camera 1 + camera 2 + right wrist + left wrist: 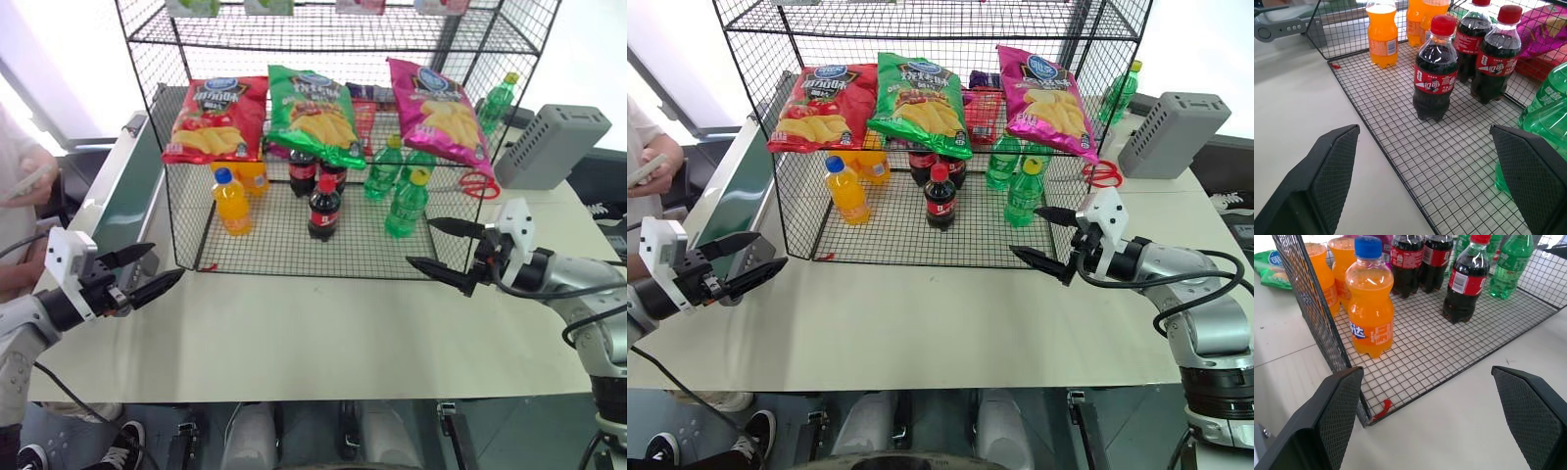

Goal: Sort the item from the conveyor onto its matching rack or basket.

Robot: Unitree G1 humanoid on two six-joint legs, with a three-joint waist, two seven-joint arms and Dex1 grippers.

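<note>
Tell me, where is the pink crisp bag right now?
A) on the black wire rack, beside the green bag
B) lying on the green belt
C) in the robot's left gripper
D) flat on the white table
A: the pink crisp bag lies on the black wire rack, right of the green bag.

Magenta-pink bag (436,110) with blue logo, black wire-grid rack (294,257), dark green conveyor (125,201)

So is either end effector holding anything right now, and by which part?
Nothing is held. The left end effector and right end effector both hang open over the white table.
</note>
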